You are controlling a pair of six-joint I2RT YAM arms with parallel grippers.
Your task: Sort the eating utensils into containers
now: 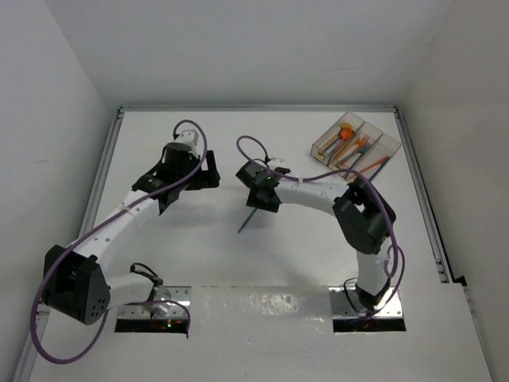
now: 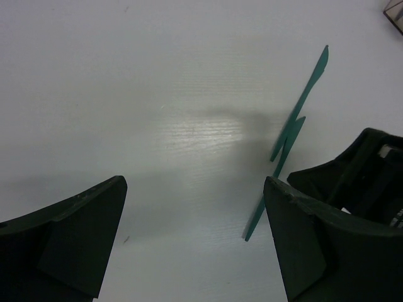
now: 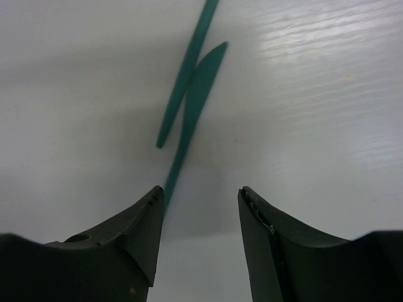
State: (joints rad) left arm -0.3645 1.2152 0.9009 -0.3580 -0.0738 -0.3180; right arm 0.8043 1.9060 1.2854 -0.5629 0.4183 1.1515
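Observation:
Two teal utensils lie side by side on the white table, a knife (image 3: 200,82) and a second thin handle (image 3: 184,75). They also show in the left wrist view (image 2: 295,126), and part of one shows in the top view (image 1: 246,220). My right gripper (image 3: 198,201) is open just above them, its left fingertip (image 3: 151,207) over the end of the knife handle. My left gripper (image 2: 195,189) is open and empty over bare table to their left. The containers (image 1: 318,148) stand at the far right and hold several orange, teal and red utensils (image 1: 348,135).
The right gripper's black body (image 2: 365,176) sits close beside my left gripper's right finger. A corner of the containers (image 2: 397,12) shows at the top right of the left wrist view. Raised rails (image 1: 421,199) line the table's sides.

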